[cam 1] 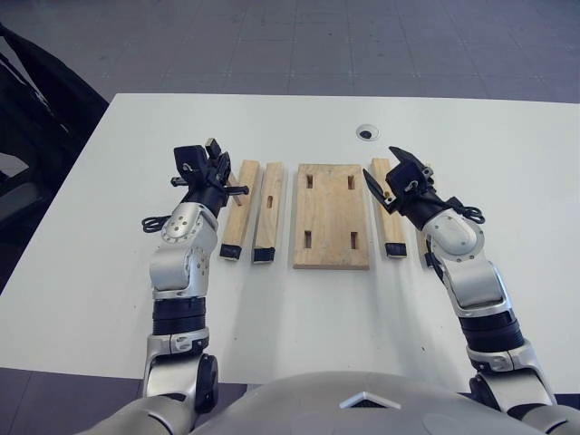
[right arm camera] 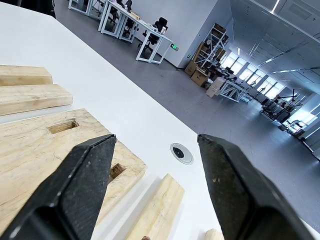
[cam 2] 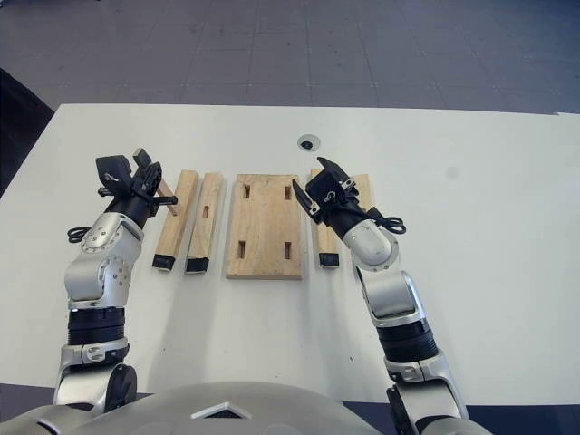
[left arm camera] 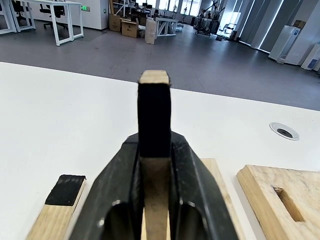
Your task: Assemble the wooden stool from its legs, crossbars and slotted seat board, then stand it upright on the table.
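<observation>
On the bench [cam 1: 507, 145], slotted seat board [cam 1: 331, 227] lies centre, long axis fwd. L fingers [left arm camera: 125, 190] clamp a black-tipped bar [left arm camera: 154, 115]; R fingers [right arm camera: 85, 180] wide, hovering over nearest leg [cam 1: 392, 231], just R of board.

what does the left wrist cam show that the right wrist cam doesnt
Left wrist view alone: the left gripper shut on a slim wooden bar with a black band.

Right wrist view alone: the right gripper open, holding nothing.

Shared: the pale wooden seat board with rectangular slots, flat wooden legs lying beside it, and the round cable hole in the white table.
</observation>
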